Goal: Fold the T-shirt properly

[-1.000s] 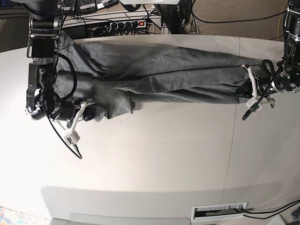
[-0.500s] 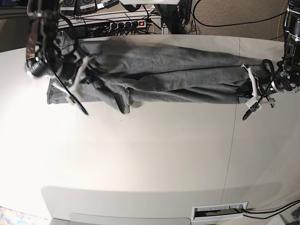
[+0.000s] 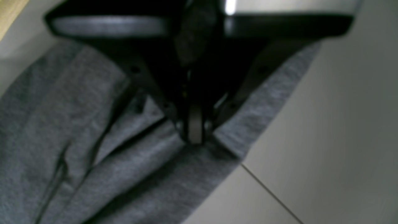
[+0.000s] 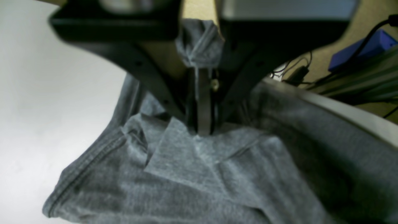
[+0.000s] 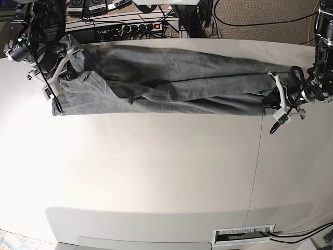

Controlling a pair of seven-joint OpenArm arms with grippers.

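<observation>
— Where's the T-shirt [image 5: 171, 83]?
— Stretched in a long band across the far side of the white table [image 5: 156, 172].
— And the grippers?
— Left gripper [image 3: 195, 137] is pinched on one end, right gripper [image 4: 201, 127] clamped on the other.

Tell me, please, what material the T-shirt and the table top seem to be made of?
The T-shirt: soft knit cloth, probably cotton jersey; the right wrist view shows a mottled heather-grey weave, a stitched hem and loose folds. The table top: a smooth, matte off-white panel, perhaps laminate; a thin seam divides two panels. Its exact material cannot be told.
</observation>
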